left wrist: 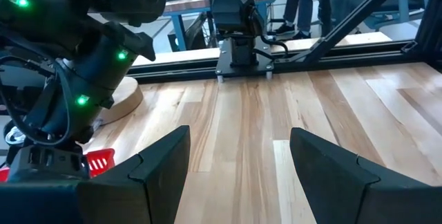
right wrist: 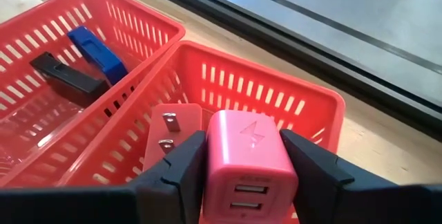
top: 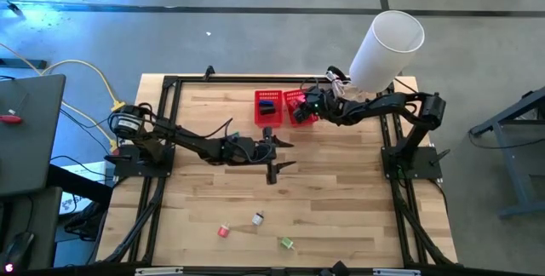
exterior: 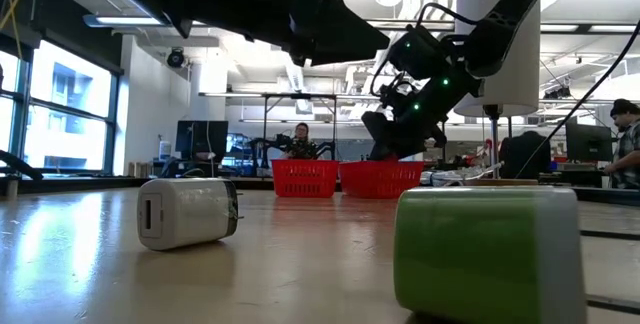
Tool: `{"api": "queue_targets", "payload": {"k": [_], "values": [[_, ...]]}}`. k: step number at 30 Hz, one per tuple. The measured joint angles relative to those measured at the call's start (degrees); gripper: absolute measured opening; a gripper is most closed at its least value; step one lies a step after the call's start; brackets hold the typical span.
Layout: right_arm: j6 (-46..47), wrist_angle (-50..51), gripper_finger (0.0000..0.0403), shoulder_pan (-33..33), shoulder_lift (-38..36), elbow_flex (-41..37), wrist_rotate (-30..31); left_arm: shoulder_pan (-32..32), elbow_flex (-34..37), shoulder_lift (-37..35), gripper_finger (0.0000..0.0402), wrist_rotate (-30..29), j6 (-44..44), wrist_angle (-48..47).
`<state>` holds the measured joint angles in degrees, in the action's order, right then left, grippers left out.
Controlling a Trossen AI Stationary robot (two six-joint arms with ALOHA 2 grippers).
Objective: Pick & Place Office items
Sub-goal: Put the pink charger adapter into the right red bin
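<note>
My right gripper (top: 304,106) (right wrist: 248,182) is over the right red mesh basket (right wrist: 276,92), shut on a pink charger block (right wrist: 243,144). A red block with two metal prongs (right wrist: 169,133) lies in that basket below it. The left basket (right wrist: 131,23) holds a blue item (right wrist: 97,48) and a black rectangle (right wrist: 65,77). My left gripper (top: 288,155) (left wrist: 238,175) hangs open over bare table in front of the baskets. A red-white item (top: 224,231), a whitish one (top: 257,218) (exterior: 187,212) and a green one (top: 287,243) (exterior: 487,249) lie near the table's near edge. My right gripper pinches the pink charger block between its two fingers, one on each side face (right wrist: 213,169), with the lightning-marked face and the USB ports in view. The block is inside the right basket's rim, above the red block. Whether it rests on anything, I cannot tell.
A big white cylinder (top: 387,44) stands at the far right corner behind my right arm. A black metal frame (top: 170,84) runs around the wooden tabletop. Bare wood lies between the baskets and the three loose items. People sit and stand in the room beyond (exterior: 300,139).
</note>
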<state>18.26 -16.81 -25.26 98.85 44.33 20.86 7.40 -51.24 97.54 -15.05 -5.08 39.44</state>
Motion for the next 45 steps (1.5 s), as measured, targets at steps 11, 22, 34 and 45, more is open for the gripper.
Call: {"api": "queue_targets", "payload": {"k": [11,22,34,45], "values": [[1.50,-1.81,0.0159,0.00,0.05,-0.01,0.12,0.76,0.00,0.00,0.0243,0.20,-0.02,0.00],[-1.47,-1.74,0.0152,-0.57,0.07,-0.01,1.31,1.14,0.00,0.00,0.0243,0.13,-0.03,0.00],[-1.99,1.05,0.0157,-1.16,0.07,-0.01,-2.77,0.96,0.00,0.00,0.0243,-0.04,-0.06,0.42],[-2.07,0.84,0.0161,-1.17,0.07,-0.01,-4.70,0.96,0.00,0.00,0.0243,-0.02,-0.06,0.42]]}}
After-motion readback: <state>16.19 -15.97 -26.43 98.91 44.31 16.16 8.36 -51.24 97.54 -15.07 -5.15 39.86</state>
